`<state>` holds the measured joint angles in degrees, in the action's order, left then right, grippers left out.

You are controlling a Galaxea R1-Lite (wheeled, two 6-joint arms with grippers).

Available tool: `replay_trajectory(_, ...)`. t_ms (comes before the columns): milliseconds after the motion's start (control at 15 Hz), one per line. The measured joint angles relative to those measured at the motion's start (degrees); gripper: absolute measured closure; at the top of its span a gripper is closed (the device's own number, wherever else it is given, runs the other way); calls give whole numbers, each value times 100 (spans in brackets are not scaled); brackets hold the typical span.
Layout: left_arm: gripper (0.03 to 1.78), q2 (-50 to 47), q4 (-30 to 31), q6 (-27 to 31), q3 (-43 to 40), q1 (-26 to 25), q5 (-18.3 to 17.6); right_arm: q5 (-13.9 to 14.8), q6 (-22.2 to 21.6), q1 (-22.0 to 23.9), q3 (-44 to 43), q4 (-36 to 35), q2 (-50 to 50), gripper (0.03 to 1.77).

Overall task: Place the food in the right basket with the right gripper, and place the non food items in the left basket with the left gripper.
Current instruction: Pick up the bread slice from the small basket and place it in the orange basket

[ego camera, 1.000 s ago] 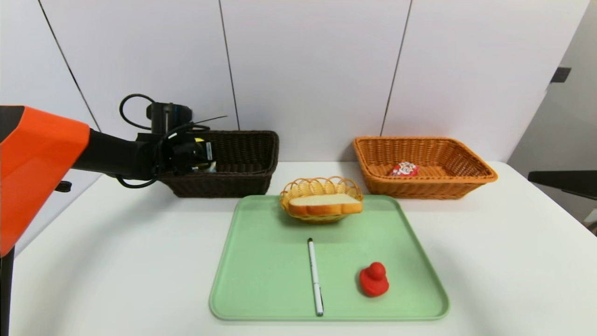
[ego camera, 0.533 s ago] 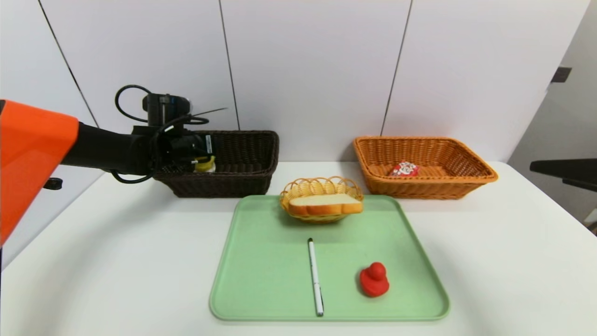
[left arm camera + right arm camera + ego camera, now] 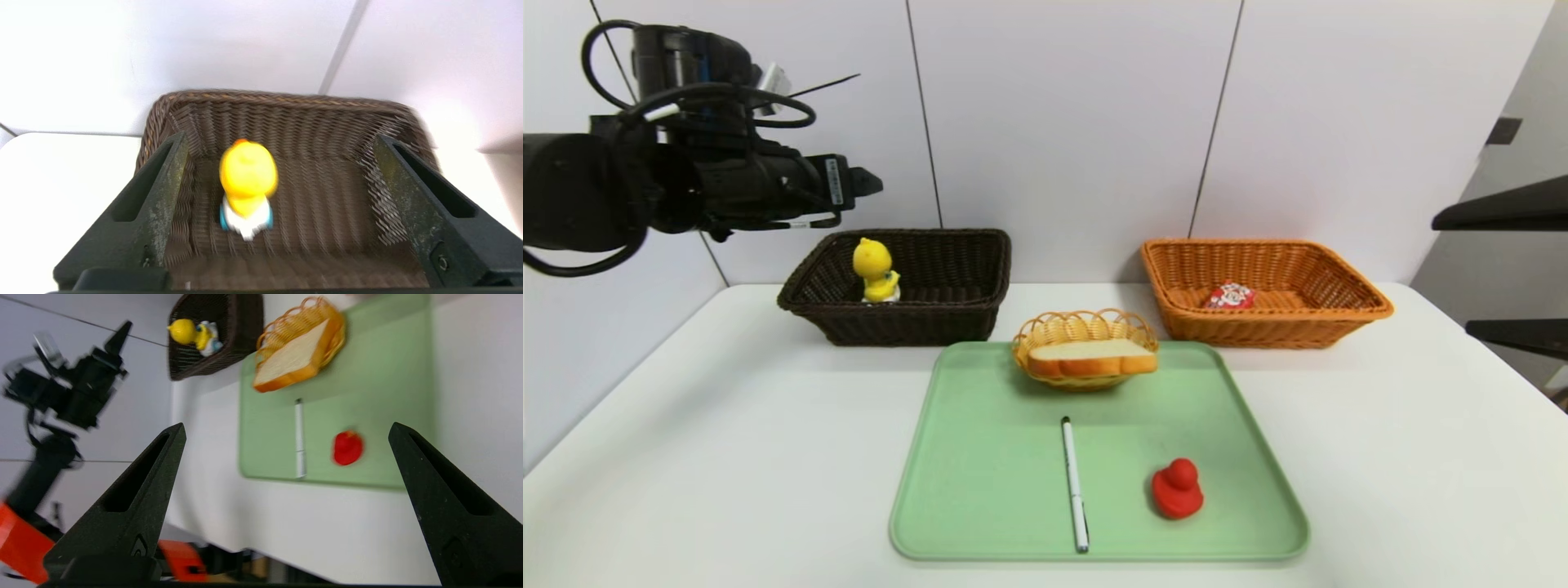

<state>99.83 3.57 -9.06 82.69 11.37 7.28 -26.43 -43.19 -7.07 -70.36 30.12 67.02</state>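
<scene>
A: Starting nearest the lower edge of the head view, what lies there?

B: A green tray (image 3: 980, 490) on the white table (image 3: 711, 457). Near its front edge the white pen (image 3: 1075, 483) lies lengthwise, and lower right of centre sits the red rubber duck (image 3: 1177, 488), apart from the pen.

A: And farther up the tray?

B: At its far edge, centre frame, a small round yellow basket (image 3: 1085, 327) carries the slice of bread (image 3: 1090, 357), lying flat across it.

A: Behind that?

B: Two big baskets against the wall. The dark brown left basket (image 3: 947, 286) is left of centre; the yellow chick toy (image 3: 874, 269) stands upright inside it, toward its left end. The orange-tan right basket (image 3: 1307, 314) is right of centre, with the red drink carton (image 3: 1230, 296) lying on its floor.

A: Where are the grippers?

B: The left gripper (image 3: 862, 184) hangs in the upper left of the frame, above the brown basket and clear of it. In the left wrist view its fingers (image 3: 159, 192) stand wide apart with nothing between them, the chick below in the basket. The right gripper (image 3: 286, 433) is spread wide too, empty, in its own wrist view; in the head view only dark bars at the right edge show.
</scene>
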Motion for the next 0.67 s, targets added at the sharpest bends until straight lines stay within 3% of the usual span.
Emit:
replay_trajectory(200,17,-967,-79,-33,-1243,83,-172,-38,-2310,-475,-246,-243,549,9)
replay_trajectory(333,15,-1538,-60,-100,-1996,113,-288,-265,-3605,-897,-138,-695,825,9)
replay_trajectory(467,14,-1976,-49,-223,-2505,122,-332,-460,-4072,-1393,334,-1180,968,9)
replay_trajectory(667,14,-2356,-46,-351,-2839,129,-336,-466,-3985,-2069,1102,-2253,1062,9)
